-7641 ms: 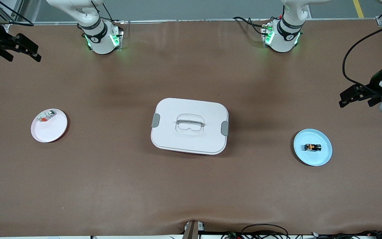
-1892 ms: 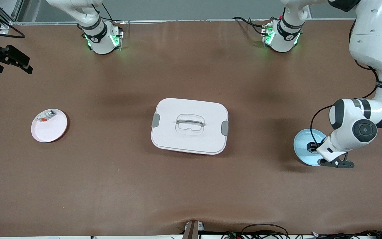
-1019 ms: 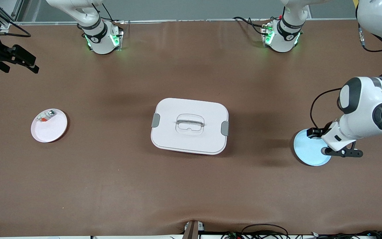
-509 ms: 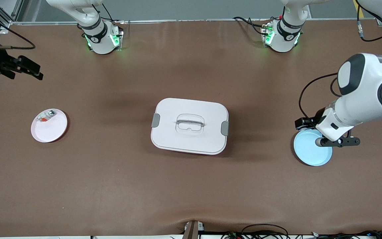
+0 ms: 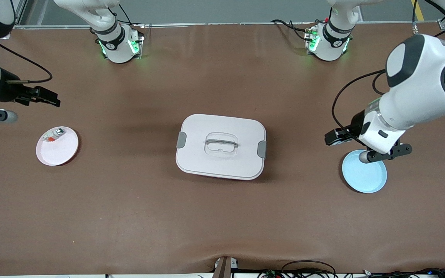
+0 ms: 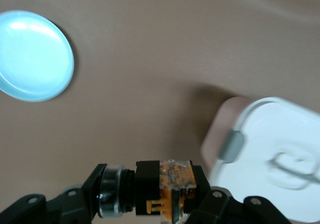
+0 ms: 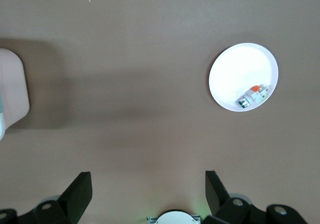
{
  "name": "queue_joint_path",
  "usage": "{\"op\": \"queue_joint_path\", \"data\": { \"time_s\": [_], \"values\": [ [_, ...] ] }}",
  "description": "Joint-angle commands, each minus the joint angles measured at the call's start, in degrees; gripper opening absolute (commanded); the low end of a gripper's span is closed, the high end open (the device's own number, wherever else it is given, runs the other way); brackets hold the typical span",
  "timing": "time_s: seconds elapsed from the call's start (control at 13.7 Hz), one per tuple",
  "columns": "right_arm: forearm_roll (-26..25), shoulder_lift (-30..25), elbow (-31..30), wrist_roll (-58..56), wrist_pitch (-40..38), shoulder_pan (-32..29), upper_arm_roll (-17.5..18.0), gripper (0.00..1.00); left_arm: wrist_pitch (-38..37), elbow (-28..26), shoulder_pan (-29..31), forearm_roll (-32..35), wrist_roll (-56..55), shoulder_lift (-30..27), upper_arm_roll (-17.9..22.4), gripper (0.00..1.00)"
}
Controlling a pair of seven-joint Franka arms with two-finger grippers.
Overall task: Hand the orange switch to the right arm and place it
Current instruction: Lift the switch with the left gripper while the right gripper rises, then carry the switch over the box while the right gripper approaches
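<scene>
The orange switch [image 6: 161, 188], a stubby black cylinder with an orange piece, lies crosswise between the fingers of my left gripper [image 6: 155, 196], which is shut on it. In the front view my left gripper [image 5: 333, 138] hangs in the air over the bare table between the empty blue plate [image 5: 364, 177] and the white box [image 5: 221, 146]. My right gripper [image 5: 50, 97] is open and empty over the table at the right arm's end, above the bare mat beside the white plate [image 5: 62, 152]. In the right wrist view [image 7: 147, 190] its jaws stand wide apart.
The white lidded box with grey latches and a handle sits mid-table and shows in the left wrist view [image 6: 272, 149]. The white plate [image 7: 235, 71] holds a small white-silver part with a red bit [image 7: 253, 95]. The blue plate [image 6: 33, 56] is empty.
My left gripper has lifted the orange switch off the blue plate and carried it toward the white box. My right gripper has come in over the table from its edge.
</scene>
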Motion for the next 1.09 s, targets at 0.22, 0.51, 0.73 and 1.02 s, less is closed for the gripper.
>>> {"op": "queue_joint_path", "data": {
  "time_s": [0.22,0.51,0.73,1.02],
  "values": [
    [0.68,2.98,1.98,0.86,-1.13,-0.46,0.23,1.0,-1.55,4.62,0.24,-3.99,-12.08,-0.01,-4.83,0.29],
    [2.96,3.07,1.36,0.51,-0.69,-1.43,0.23,1.0,-0.76,4.98,-0.02,-5.93,-19.64,0.25,-8.43,0.29],
    [4.11,2.98,0.57,0.51,-0.42,-1.78,0.23,1.0,-0.06,5.24,-0.02,-7.77,-24.29,0.25,-10.46,0.29],
    [7.44,2.98,-0.31,0.33,1.23,-1.43,0.32,1.0,2.66,5.86,-0.28,-8.21,-30.53,0.6,-13.01,0.29]
  ]
}}
